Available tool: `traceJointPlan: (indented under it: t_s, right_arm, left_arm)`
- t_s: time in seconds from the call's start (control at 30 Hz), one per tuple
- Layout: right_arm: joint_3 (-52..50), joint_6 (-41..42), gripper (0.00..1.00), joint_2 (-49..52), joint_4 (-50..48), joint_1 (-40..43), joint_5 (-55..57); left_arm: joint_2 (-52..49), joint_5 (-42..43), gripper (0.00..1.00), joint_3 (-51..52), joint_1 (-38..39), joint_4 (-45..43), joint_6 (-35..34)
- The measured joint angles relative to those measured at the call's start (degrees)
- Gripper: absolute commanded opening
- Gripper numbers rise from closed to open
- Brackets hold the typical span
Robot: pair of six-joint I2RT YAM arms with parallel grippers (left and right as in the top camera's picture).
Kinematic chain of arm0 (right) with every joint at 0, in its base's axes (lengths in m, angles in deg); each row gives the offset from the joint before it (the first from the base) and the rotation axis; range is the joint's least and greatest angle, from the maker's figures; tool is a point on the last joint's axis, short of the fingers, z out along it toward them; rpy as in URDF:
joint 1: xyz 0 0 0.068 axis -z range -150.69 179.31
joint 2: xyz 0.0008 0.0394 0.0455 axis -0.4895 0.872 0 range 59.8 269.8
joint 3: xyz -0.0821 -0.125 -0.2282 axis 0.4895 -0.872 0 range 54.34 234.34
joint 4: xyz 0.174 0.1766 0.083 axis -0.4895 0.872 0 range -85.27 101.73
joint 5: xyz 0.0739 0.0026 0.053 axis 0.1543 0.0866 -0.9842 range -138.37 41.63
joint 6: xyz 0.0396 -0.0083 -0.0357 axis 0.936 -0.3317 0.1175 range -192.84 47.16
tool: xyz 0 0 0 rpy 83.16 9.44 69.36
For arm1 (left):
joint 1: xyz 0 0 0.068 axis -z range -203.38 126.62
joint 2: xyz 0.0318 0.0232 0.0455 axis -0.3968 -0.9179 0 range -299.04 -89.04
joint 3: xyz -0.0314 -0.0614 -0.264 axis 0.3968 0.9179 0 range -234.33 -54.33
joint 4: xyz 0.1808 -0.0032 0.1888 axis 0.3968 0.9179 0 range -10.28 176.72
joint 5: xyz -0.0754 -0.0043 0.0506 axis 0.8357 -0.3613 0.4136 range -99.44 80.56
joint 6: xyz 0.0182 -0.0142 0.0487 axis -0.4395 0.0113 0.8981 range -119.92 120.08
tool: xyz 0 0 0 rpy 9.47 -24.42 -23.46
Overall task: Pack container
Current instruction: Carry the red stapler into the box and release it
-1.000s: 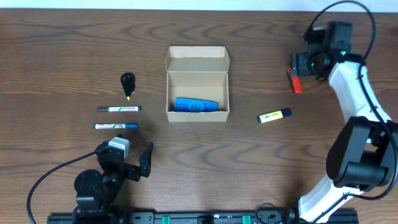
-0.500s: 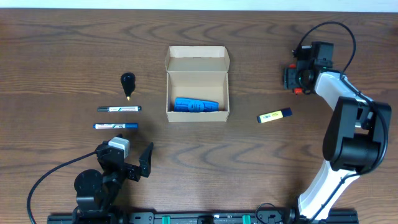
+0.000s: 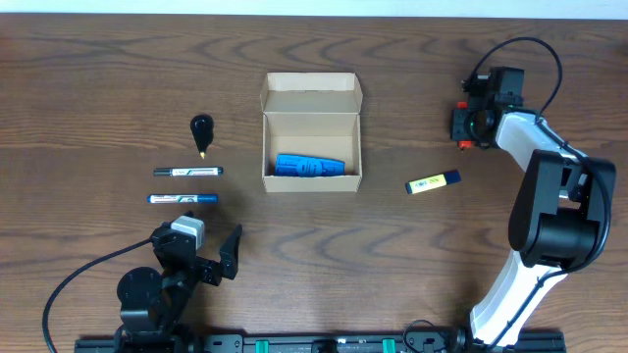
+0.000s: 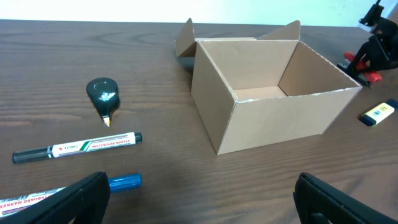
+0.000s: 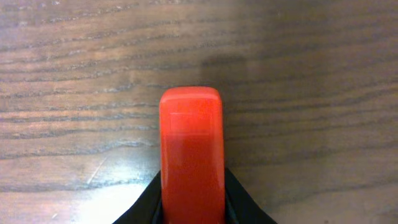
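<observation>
Wooden tabletop carries the open cardboard container at its centre, lid flap folded back. At near left the left tool gapes wide and empty. At far right the right tool pinches a red object. A blue object lies inside the container.

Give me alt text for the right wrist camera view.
A red, round-ended plastic bar fills the centre against a dark wooden table. Black fingers of the right hand press its sides at the bottom edge.
</observation>
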Motion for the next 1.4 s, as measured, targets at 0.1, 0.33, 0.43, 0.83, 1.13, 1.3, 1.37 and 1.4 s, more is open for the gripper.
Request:
traceJointPlan:
  t_s: [0.1, 0.33, 0.43, 0.83, 1.13, 1.3, 1.37, 1.4]
  right_arm:
    - [0.94, 0.81, 0.14, -0.15, 3.52, -0.13, -0.17]
    - [4.68, 1.64, 0.13, -2.54, 13.79, -3.21, 0.17]
    - [8.15, 1.68, 0.12, -6.01, 16.79, -6.75, 0.31]
    - [15.96, -10.88, 0.12, -17.25, 16.44, -31.08, -5.84]
    - [15.78, -25.9, 0.1, -9.97, 20.72, -37.75, -7.34]
    - [15.45, -33.97, 0.11, -7.26, 22.53, -38.25, -8.98]
    - [15.45, -36.85, 0.11, -6.91, 22.29, -38.21, -9.97]
    - [15.45, -38.38, 0.11, -6.75, 21.92, -38.12, -10.6]
  left_arm:
    - [0.0, 0.0, 0.95, 0.0, 0.0, 0.0, 0.0]
    - [0.0, 0.0, 0.95, 0.0, 0.0, 0.02, 0.0]
    - [0.0, 0.0, 0.95, 0.0, 0.0, 0.0, 0.0]
    - [0.0, 0.0, 0.95, 0.0, 0.0, 0.0, 0.0]
    - [0.0, 0.0, 0.96, 0.0, 0.0, 0.0, 0.0]
    - [0.0, 0.0, 0.95, 0.0, 0.0, 0.0, 0.0]
    - [0.0, 0.0, 0.95, 0.0, 0.0, 0.02, 0.0]
    - [0.0, 0.0, 0.95, 0.0, 0.0, 0.0, 0.0]
